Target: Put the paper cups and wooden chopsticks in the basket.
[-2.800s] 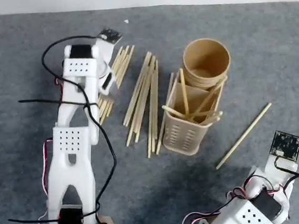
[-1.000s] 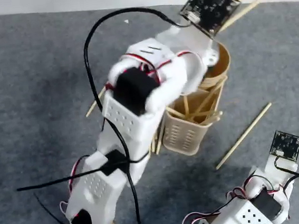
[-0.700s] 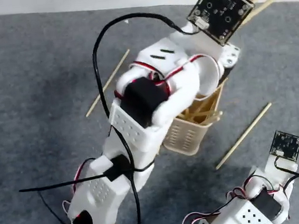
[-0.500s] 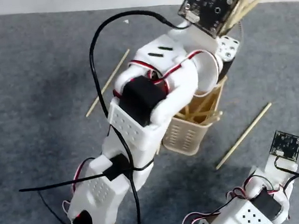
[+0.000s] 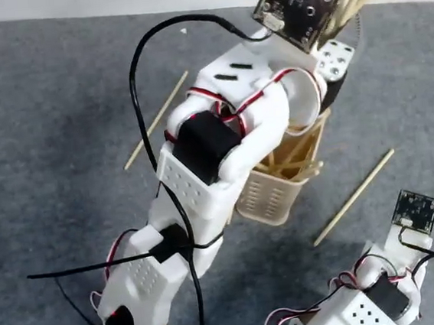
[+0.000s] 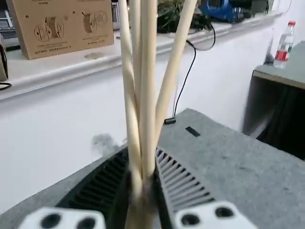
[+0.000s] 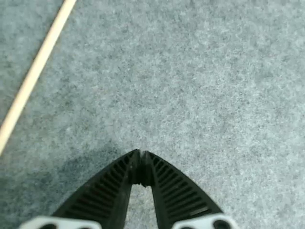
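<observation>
Bundle of chopsticks point(image 6: 143, 86) pinched in left gripper point(image 6: 142, 185), sticks jutting out past fingertips, held over basket point(image 5: 270, 196); right gripper point(image 7: 141, 168) pressed together above grey mat point(image 7: 214, 71); loose chopstick point(image 7: 33, 76) lies near it, not touching.

Both arms are white printed shells, with hole-grid panels on the left arm point(image 5: 184, 177) and right arm point(image 5: 354, 312). Black servo blocks point(image 5: 203, 142) at joints, looping black cable point(image 5: 133, 78), red/white leads. Dark square camera boards point(image 5: 301, 1) at wrists. Left gripper point(image 6: 141, 179) and right gripper point(image 7: 141, 157): black ribbed fingers point(image 7: 174, 183), white mounts with two dark screw holes
</observation>
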You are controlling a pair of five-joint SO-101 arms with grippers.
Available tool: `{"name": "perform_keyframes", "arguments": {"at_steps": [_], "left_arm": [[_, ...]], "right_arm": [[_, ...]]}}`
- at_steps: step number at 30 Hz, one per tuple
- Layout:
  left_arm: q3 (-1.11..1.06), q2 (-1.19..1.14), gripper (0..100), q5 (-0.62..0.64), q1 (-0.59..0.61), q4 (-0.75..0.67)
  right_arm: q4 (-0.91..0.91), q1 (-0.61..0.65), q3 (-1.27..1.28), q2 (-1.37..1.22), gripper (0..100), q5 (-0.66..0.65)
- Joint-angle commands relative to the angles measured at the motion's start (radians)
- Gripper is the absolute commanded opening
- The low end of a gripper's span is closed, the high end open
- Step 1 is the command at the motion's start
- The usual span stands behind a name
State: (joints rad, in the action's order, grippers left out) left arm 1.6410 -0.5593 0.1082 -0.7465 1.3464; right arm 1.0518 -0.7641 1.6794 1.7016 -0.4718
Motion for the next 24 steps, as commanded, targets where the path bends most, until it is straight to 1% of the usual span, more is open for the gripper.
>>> {"name": "perform_keyframes", "arguments": {"at_steps": [1,5,14,19,24], "left_arm": [[0.022,0.045,1,0.025,-0.007,-0.038],[0.022,0.045,1,0.025,-0.007,-0.063],[0.022,0.045,1,0.021,-0.007,-0.064],[0.022,0.045,9,0.028,-0.007,-0.064],[0.022,0.045,9,0.028,-0.007,-0.063]], "right_arm": [[0.004,0.008,0.145,0.008,1.1,-0.008],[0.004,0.008,0.145,0.008,1.1,-0.008],[0.004,0.008,0.145,0.008,1.1,-0.008],[0.004,0.008,0.145,0.008,1.1,-0.008],[0.004,0.008,0.145,0.008,1.1,-0.008]]}}
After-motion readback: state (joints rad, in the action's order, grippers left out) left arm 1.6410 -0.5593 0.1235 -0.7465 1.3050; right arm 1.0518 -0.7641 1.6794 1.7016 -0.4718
